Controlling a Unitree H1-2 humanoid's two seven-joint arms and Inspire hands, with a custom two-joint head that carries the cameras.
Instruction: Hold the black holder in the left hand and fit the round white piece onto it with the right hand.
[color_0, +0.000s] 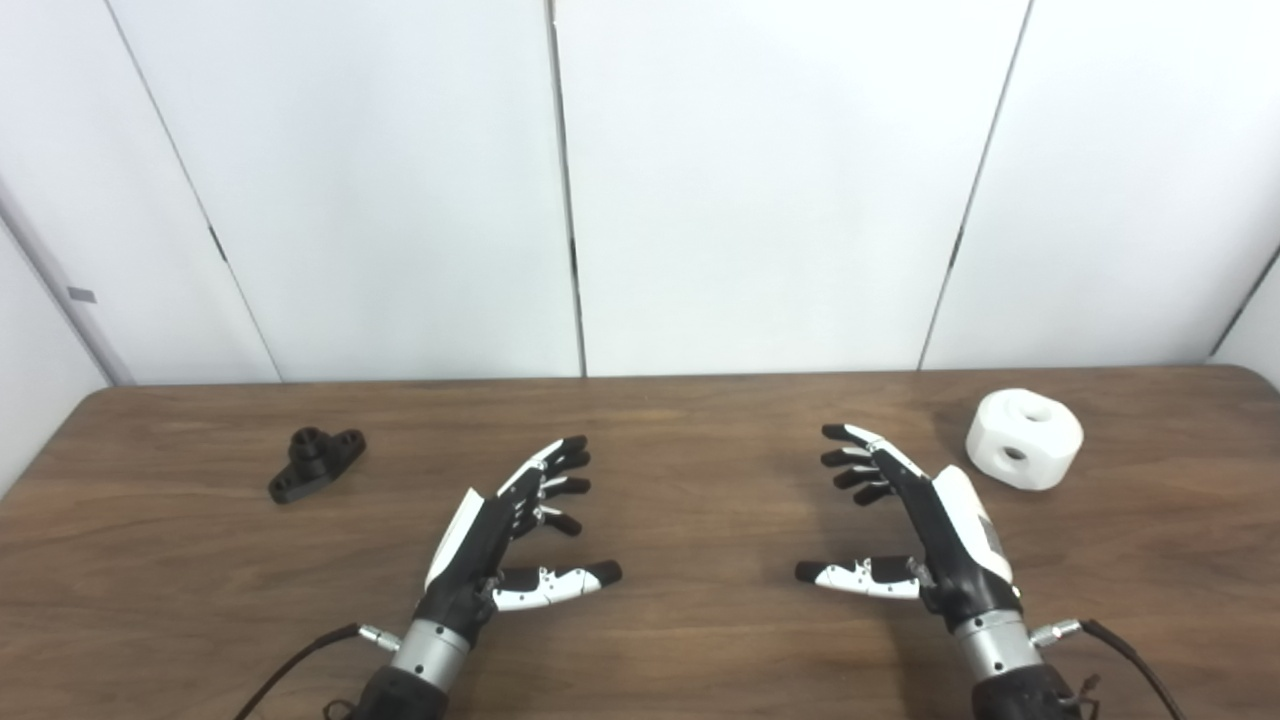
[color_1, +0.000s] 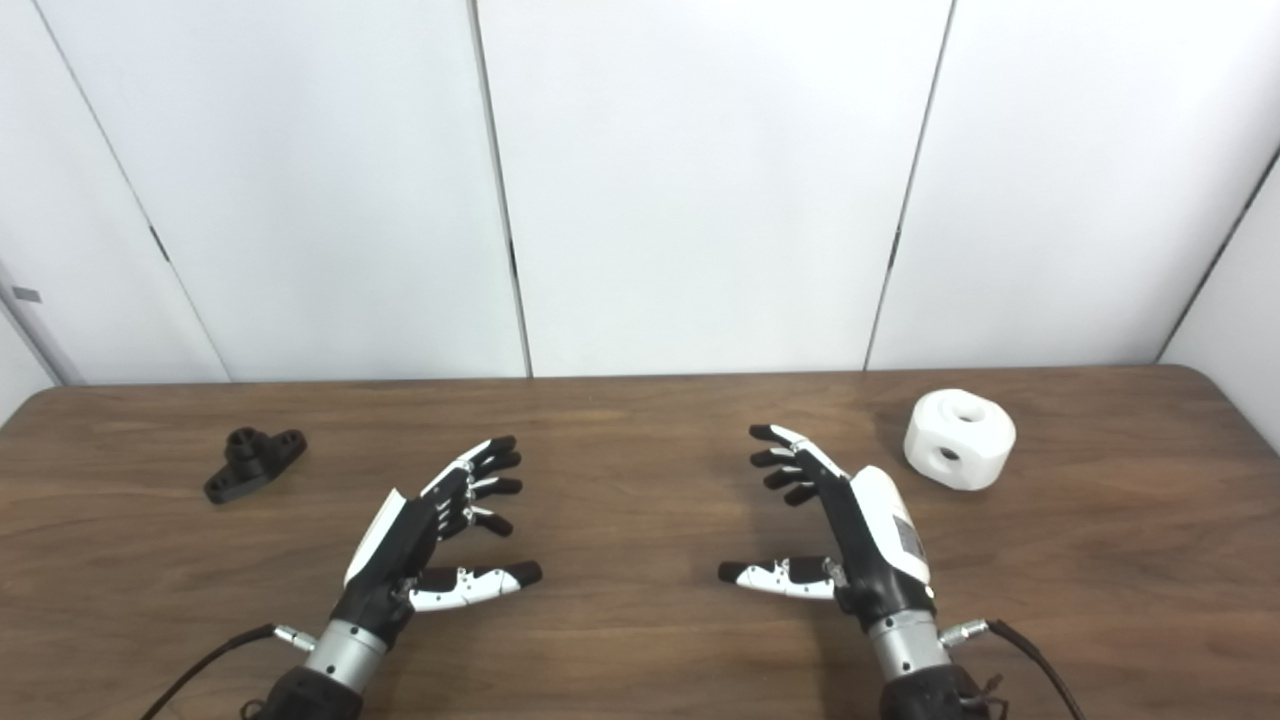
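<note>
Small black plastic flanged holder lies at the far left of the dark wooden worktop; chunky round white piece with holes sits far right. Between them, left hand and right hand hover apart, fingers spread, grasping nothing.

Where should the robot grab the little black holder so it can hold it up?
Probably by one flat ear of the black holder, coming from above with the left hand. The holder lies flat on the table with its round stub pointing up, so gripping an ear leaves that stub free for the white piece.
</note>
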